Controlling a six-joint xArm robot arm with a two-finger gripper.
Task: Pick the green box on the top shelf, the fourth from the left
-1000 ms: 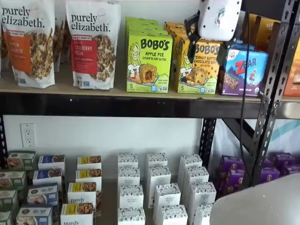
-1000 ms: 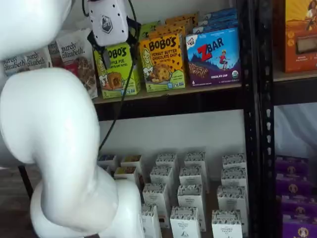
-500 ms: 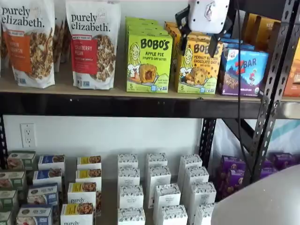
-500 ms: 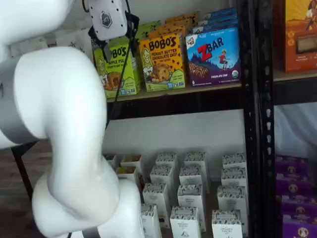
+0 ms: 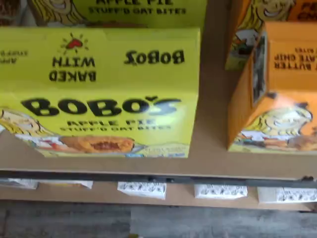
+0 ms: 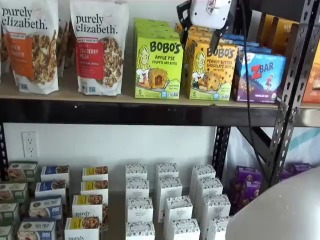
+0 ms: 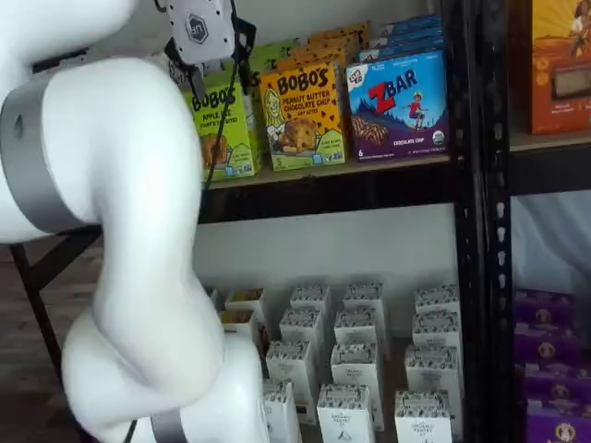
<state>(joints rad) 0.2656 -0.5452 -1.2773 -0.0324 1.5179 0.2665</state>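
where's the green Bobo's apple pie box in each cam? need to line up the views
Wrist view: the green box fills much of the frame, seen from above, top printing upside down.
Shelf view: the box stands on the top shelf, right of the granola bag.
Shelf view: the box is partly hidden by the white arm.
Shared landmark: the orange Bobo's box right beside it.

Two granola bags [image 6: 65, 45] stand upper left; an orange box [image 6: 211, 70] and a ZBar box [image 6: 260, 76] upper right; white cartons [image 6: 170, 205] fill the lower middle.
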